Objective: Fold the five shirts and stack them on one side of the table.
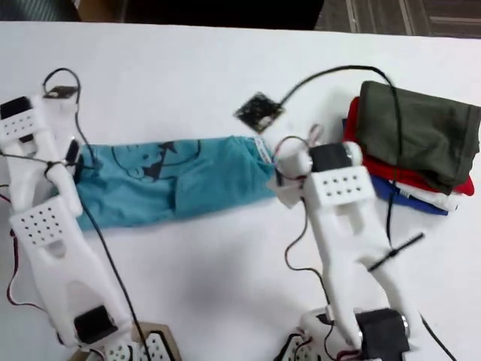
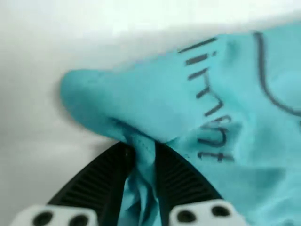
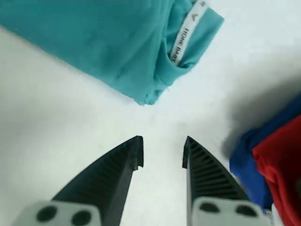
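Teal shirt (image 1: 173,180): one is counted, folded into a long band and laid across the middle of the table (image 1: 225,68), between the two arms.
Writing on it: a dark line drawing is printed on the cloth. In the left wrist view a row of short dark strokes like hand lettering is seen, but no word can be made out.
Neck label (image 3: 186,33): one white tag with dark print is sewn in at the collar end. It is seen close up in the right wrist view and as a pale fleck from above.
Stack: four folded shirts are counted on the right arm's side of the table. An olive shirt (image 1: 421,131) is on top and a red shirt (image 1: 391,171) is beneath it. A white shirt (image 1: 445,198) and a blue shirt (image 1: 394,189) are edging out underneath.
Shirt total: five.
Left gripper (image 2: 140,155): it is clamped on a bunched fold of the teal shirt at the end far from the stack, with cloth pinched between the black fingers.
Right gripper (image 3: 162,150): its fingers are held apart with nothing between them. It is over bare table just beside the collar end, clear of the cloth.
Views compared: the whole stack is taken in from above, while blue and red edges are caught in the right wrist view, near that gripper.
Small dark board (image 1: 259,111): one is seen, on a black cable, just beyond the collar end.
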`<state>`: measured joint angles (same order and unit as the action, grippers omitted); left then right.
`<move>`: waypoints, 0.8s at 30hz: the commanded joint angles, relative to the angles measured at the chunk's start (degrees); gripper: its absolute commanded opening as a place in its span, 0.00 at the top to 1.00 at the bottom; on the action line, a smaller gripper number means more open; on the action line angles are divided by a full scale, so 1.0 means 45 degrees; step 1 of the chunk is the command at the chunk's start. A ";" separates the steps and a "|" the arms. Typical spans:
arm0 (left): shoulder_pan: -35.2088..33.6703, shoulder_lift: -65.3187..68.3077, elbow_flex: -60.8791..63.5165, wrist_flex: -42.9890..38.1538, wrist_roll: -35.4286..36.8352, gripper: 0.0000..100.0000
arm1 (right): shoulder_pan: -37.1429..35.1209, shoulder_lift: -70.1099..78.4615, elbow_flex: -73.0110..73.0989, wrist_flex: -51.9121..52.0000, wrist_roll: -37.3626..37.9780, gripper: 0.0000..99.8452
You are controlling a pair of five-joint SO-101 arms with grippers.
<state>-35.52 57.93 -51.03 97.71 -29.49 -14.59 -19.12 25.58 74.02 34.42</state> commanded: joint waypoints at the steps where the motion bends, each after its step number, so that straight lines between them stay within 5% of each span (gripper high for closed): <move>1: -0.1407 -0.0156 -0.1182 0.0742 -0.0781 0.97 | 0.0381 -0.1573 0.1426 -0.0967 0.0039 0.86; 11: -0.2755 -0.0430 -0.3018 0.1055 -0.0821 0.97 | 0.0440 -0.3917 0.8811 -0.7199 -0.2012 0.85; 16: -0.1211 -0.2462 -0.0752 0.1055 -0.0234 0.97 | 0.0459 -0.3233 1.0393 -0.9817 -0.2813 0.86; 24: 0.2833 -0.7932 0.3683 0.1035 0.0996 0.97 | 0.0635 -0.3038 1.0315 -1.0032 -0.2852 0.85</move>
<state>-29.89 34.11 -39.25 101.23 -26.51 -12.31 -33.01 72.09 29.71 21.85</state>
